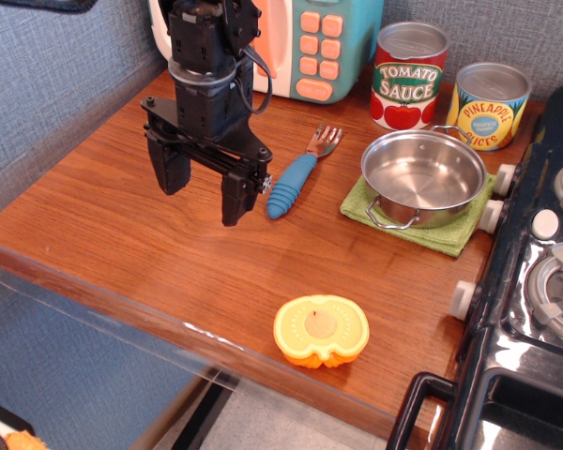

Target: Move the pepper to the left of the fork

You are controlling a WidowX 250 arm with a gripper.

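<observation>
The pepper (321, 330) lies near the front edge of the wooden table (122, 216), yellow cut face up with a pale round centre and orange lobes below. The fork (298, 174) lies further back, blue ribbed handle toward the front, silver tines toward the back. My gripper (205, 192) is black, open and empty, hanging above the table just left of the fork's handle. It is well behind and left of the pepper.
A steel pot (422, 176) sits on a green cloth (447, 236) right of the fork. A tomato sauce can (409, 77) and a pineapple can (488, 105) stand behind it. A toy microwave (311, 45) is at the back. A toy stove (544, 281) borders the right.
</observation>
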